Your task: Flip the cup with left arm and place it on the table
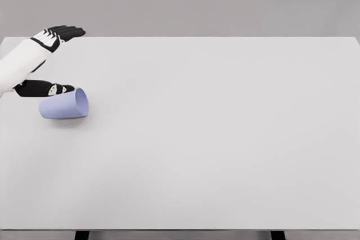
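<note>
grey wall stands behind a wide pale tabletop [214, 139] that fills almost the whole head view. near to the camera the surface is bare, and two dark legs show under its front edge. further in, at the left side, a light blue cup [63, 105] lies on its side on the tabletop, with the open mouth turned to the right and a little toward the camera. just behind the cup, and touching or nearly touching its upper back edge, is a black thumb with white marks. it belongs to the left hand [53, 60], whose white arm comes in from the left edge. further back, the black fingers [66, 31] are stretched out straight toward the right, well above the cup. the hand is wide open and grasps nothing.
</note>
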`<state>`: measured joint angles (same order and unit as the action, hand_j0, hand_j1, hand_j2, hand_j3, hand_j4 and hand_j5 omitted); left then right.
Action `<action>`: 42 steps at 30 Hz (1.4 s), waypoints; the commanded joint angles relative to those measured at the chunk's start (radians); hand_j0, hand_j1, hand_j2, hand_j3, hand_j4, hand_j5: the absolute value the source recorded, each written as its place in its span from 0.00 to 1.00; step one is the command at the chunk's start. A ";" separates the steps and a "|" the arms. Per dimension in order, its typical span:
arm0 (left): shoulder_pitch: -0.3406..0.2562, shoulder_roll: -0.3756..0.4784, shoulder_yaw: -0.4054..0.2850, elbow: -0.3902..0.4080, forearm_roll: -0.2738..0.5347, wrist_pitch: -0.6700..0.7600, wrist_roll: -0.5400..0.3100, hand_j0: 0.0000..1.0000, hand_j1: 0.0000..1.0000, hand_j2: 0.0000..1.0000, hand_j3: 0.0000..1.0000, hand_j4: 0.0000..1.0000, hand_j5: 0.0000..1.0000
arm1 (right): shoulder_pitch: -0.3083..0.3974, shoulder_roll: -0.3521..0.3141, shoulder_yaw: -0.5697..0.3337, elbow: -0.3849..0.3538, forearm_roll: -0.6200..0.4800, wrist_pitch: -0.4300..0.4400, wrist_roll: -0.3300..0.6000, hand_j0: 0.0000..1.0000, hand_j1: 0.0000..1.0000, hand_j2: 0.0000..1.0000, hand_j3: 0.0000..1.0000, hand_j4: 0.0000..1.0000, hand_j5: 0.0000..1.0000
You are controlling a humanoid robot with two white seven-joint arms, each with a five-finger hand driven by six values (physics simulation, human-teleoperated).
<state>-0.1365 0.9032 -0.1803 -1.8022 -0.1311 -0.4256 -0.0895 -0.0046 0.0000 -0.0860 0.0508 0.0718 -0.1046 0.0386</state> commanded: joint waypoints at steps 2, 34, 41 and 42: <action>0.000 0.005 -0.002 0.000 0.004 -0.032 0.001 1.00 1.00 1.00 1.00 1.00 1.00 | 0.000 0.000 0.000 -0.002 0.002 -0.004 0.000 1.00 1.00 1.00 1.00 1.00 1.00; 0.127 0.103 -0.061 0.000 0.160 0.142 0.004 1.00 1.00 1.00 1.00 1.00 1.00 | 0.000 0.000 0.000 0.004 0.000 0.002 0.000 1.00 1.00 1.00 1.00 1.00 1.00; 0.112 0.095 -0.094 -0.002 0.162 0.291 -0.010 1.00 1.00 1.00 1.00 1.00 1.00 | 0.000 0.000 0.000 0.004 0.000 0.002 0.000 1.00 1.00 1.00 1.00 1.00 1.00; 0.103 0.094 -0.110 -0.002 0.160 0.303 -0.010 1.00 1.00 1.00 1.00 1.00 1.00 | 0.000 0.000 0.000 0.004 0.000 0.002 0.000 1.00 1.00 1.00 1.00 1.00 1.00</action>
<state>-0.0383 0.9975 -0.2700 -1.8035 0.0267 -0.1643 -0.0961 -0.0046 0.0000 -0.0859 0.0552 0.0722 -0.1027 0.0382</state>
